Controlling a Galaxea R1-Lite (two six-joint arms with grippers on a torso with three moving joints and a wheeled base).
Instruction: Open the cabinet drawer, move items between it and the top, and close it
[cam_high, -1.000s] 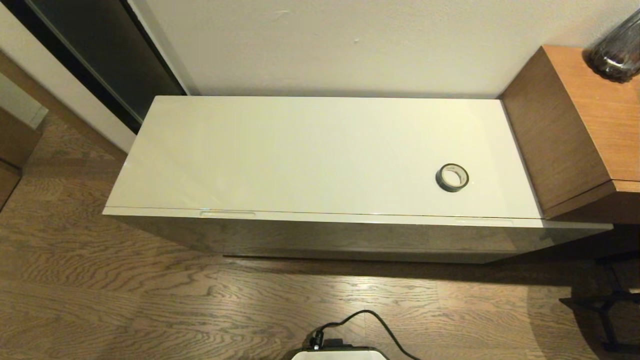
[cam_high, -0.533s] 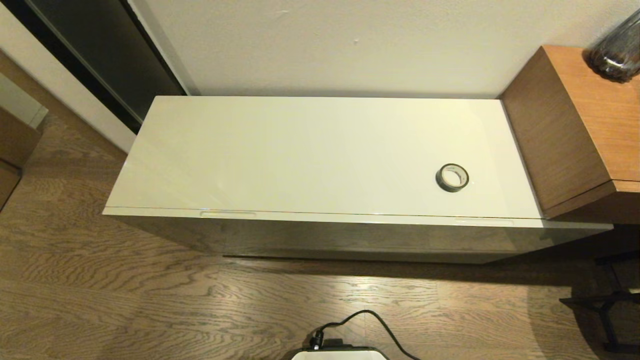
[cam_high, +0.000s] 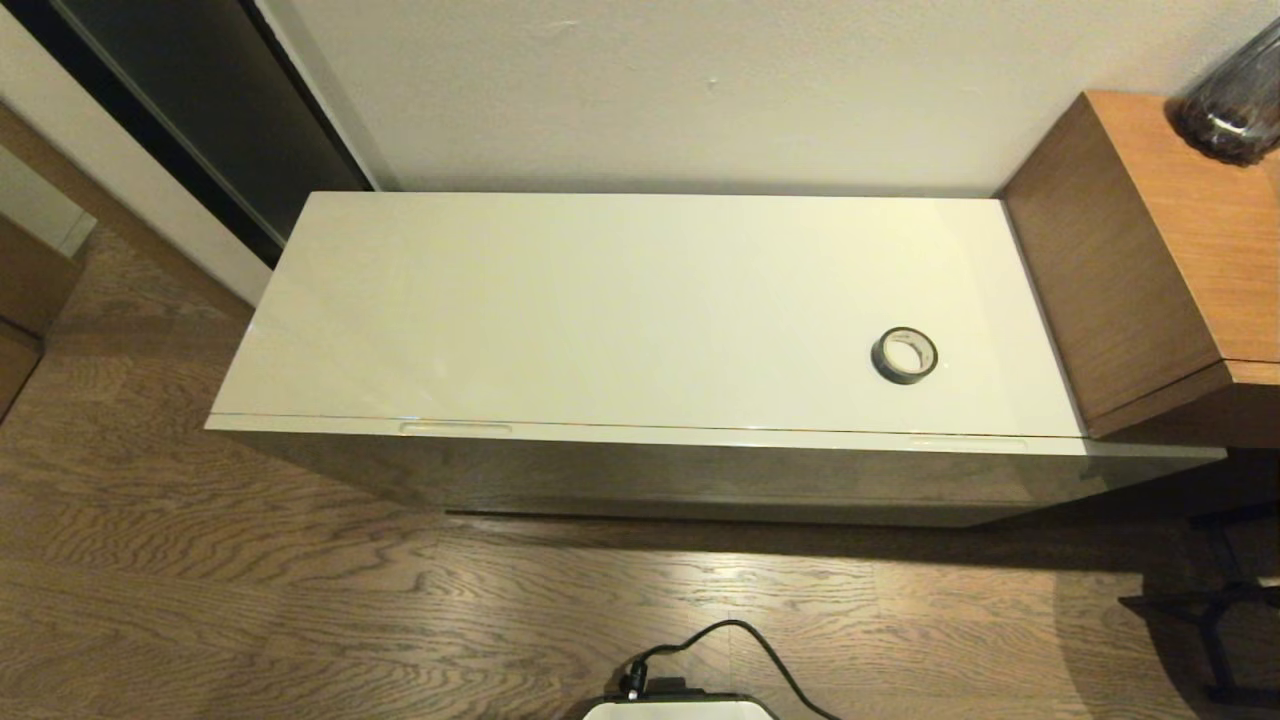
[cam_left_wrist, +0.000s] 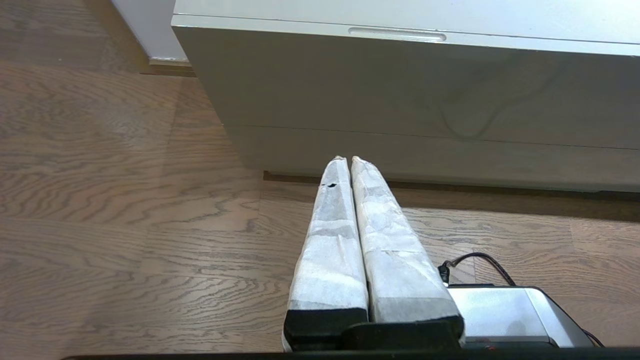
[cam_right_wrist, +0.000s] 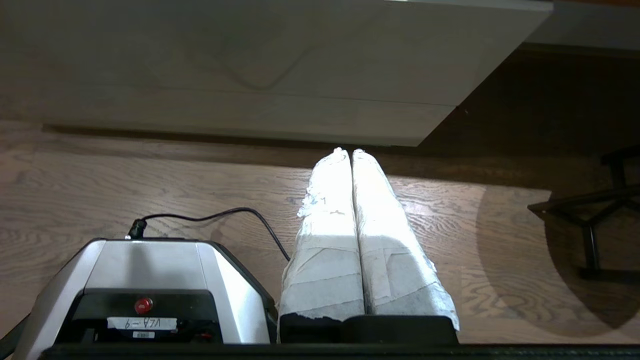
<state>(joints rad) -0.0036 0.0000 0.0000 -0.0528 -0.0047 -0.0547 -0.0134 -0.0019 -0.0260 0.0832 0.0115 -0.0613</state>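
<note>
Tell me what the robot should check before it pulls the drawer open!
1. Cabinet drawer shut, ready to pull: ok.
2. Slot handle free of clutter: ok.
3. Left hand at the handle: not ok; it is shut, low over the floor.
4. Right hand free: ok; shut on nothing, parked low.
5. Black tape roll on the top, back from the front edge: ok.
6. What is inside the drawer: cannot tell.
</note>
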